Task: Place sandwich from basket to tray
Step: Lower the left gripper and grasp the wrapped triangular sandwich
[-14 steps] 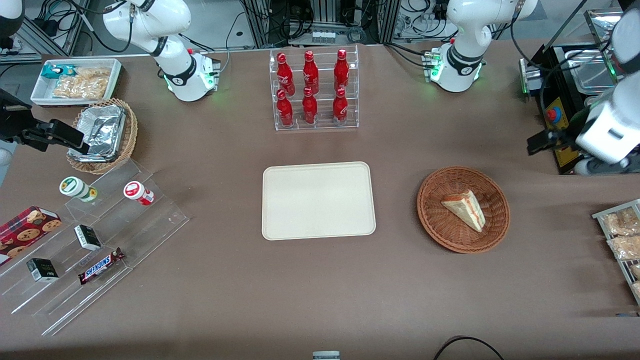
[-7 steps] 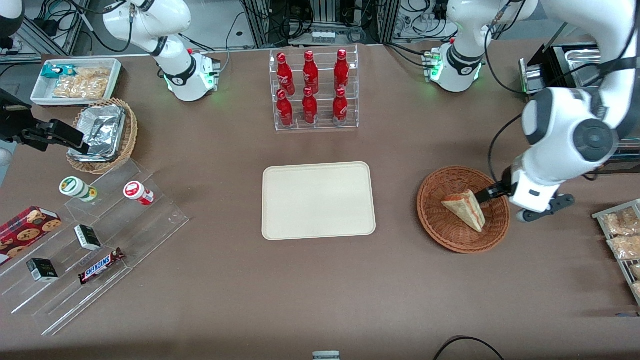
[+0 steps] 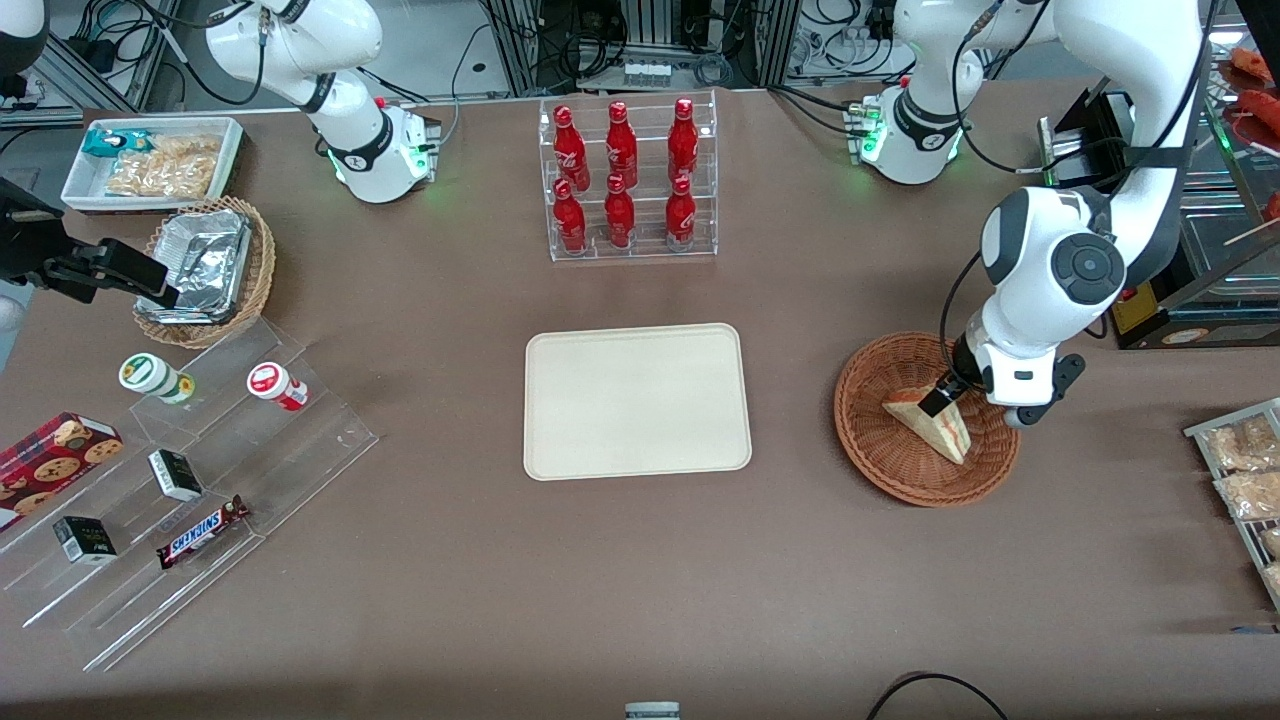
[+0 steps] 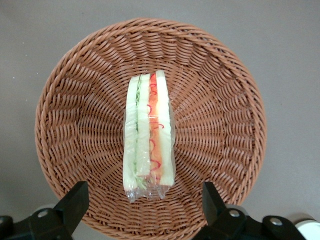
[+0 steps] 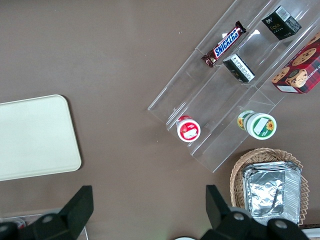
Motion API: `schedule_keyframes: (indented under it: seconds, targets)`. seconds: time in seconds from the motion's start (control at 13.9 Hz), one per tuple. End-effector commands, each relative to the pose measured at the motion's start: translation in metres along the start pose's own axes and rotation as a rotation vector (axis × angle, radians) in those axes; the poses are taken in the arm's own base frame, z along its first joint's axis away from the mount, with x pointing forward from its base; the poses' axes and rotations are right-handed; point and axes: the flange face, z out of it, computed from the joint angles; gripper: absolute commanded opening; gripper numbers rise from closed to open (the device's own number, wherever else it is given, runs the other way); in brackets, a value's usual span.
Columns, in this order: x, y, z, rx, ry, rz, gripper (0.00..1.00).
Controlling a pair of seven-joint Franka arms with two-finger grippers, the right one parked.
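Note:
The sandwich, a plastic-wrapped wedge with red and green filling, lies in the round reddish-brown basket toward the working arm's end of the table. My left gripper hangs open just above the basket, over the sandwich's broad end. Its two black fingers stand wide apart with the sandwich between and below them, touching nothing. The cream tray lies bare at the table's middle, beside the basket toward the parked arm's end.
An acrylic rack of red bottles stands farther from the front camera than the tray. Stepped acrylic shelves with snacks, a tan foil-lined basket and a white bin sit toward the parked arm's end. A black machine and a packet rack flank the working arm.
The left arm has swung in from the working arm's end of the table, and its gripper now hangs over the sandwich. The sandwich and basket have not moved.

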Motion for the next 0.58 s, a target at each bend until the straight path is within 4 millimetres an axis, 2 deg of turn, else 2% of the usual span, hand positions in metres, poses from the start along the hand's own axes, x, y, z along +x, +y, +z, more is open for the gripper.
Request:
schedule_keyframes:
  seconds: [0.0,0.22,0.29,0.43,0.51]
  targets:
    - [0.002,0.0,0.02,-0.004,-0.01,-0.027,1.0]
    - [0.004,0.003,0.049,-0.013,-0.014,-0.03,0.99]
    - [0.005,0.004,0.054,-0.018,-0.013,-0.03,0.83]
    - [0.007,0.004,0.06,-0.018,-0.014,-0.029,0.2]
    - [0.009,0.004,0.057,-0.019,-0.013,-0.023,0.08]
